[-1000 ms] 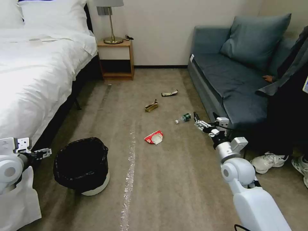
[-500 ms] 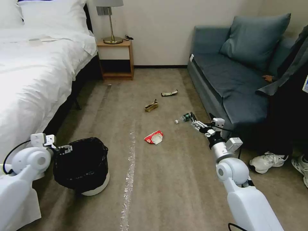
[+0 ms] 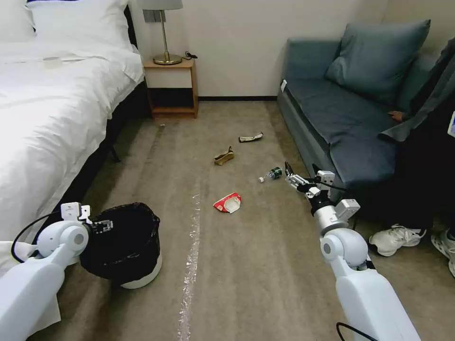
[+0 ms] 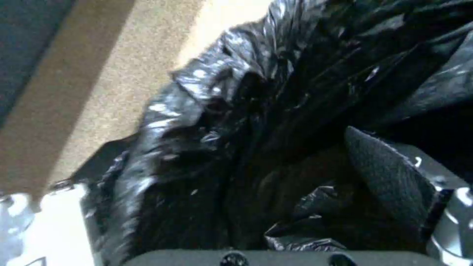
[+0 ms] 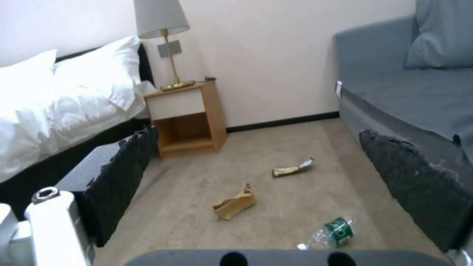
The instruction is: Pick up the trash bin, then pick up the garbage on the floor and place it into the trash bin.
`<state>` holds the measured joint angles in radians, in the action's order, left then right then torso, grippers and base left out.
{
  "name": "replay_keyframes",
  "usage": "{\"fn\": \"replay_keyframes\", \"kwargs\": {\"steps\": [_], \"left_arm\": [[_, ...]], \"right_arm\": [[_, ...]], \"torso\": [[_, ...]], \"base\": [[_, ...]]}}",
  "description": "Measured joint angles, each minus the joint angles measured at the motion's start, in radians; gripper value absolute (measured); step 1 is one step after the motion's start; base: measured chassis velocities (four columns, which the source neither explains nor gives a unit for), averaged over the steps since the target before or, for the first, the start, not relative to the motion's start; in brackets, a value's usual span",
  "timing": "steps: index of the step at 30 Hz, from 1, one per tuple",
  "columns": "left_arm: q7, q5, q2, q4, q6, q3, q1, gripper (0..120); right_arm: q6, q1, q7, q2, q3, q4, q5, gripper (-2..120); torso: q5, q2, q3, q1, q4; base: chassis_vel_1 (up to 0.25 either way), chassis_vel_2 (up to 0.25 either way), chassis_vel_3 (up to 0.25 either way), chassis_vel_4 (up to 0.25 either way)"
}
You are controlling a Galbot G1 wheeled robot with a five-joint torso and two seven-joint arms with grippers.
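No legible text anywhere

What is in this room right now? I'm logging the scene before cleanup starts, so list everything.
trash bin: one, white with black bag liner, on the carpet by the bed.
carton: one, red and white, mid carpet.
paper scrap: one, brown, farther along the carpet.
snack wrapper: one, yellow-green, beyond the scrap.
plastic bottle: one, clear with green label, near the sofa.
bed: one, white, left.
nightstand: one, wooden, with a lamp.
sofa: one, blue-grey, right.
left gripper: at the bin's rim.
right gripper: open, above the floor beside the bottle.
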<state>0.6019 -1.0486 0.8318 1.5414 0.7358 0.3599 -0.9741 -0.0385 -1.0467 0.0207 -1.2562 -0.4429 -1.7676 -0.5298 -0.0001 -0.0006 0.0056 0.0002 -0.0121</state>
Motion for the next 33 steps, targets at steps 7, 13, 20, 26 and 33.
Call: {"fn": "replay_keyframes", "kwargs": {"steps": [7, 13, 20, 26, 33], "left_arm": [[-0.048, 0.108, 0.067, -0.068, -0.008, -0.011, 0.040, 82], [-0.068, 0.147, 0.074, -0.058, -0.009, -0.013, 0.022, 70], [-0.074, 0.169, 0.062, -0.020, -0.009, -0.002, -0.018, 57], [-0.084, 0.169, 0.047, 0.011, -0.008, 0.016, -0.051, 44], [-0.095, 0.160, 0.031, 0.034, 0.000, 0.035, -0.095, 26]], "right_arm": [[0.013, -0.018, 0.005, -0.001, -0.007, -0.012, -0.010, 100], [0.014, -0.033, 0.004, 0.010, -0.019, -0.024, -0.011, 100], [0.012, -0.043, -0.006, 0.012, -0.021, -0.044, -0.017, 100], [0.008, -0.047, -0.015, 0.022, -0.024, -0.059, -0.027, 100], [0.005, -0.046, -0.028, 0.023, -0.027, -0.071, -0.042, 100]], "torso": [[0.0029, 0.000, -0.001, 0.000, 0.0010], [0.0023, 0.000, -0.001, 0.000, 0.0009], [0.0002, 0.000, 0.000, 0.000, -0.0003], [-0.0007, 0.000, 0.000, 0.000, -0.0008], [-0.0010, 0.000, 0.000, 0.000, -0.0002]], "base": [[0.000, 0.000, 0.000, 0.000], [0.000, 0.000, 0.000, 0.000], [0.000, 0.000, 0.000, 0.000], [0.000, 0.000, 0.000, 0.000], [0.000, 0.000, 0.000, 0.000]]}}
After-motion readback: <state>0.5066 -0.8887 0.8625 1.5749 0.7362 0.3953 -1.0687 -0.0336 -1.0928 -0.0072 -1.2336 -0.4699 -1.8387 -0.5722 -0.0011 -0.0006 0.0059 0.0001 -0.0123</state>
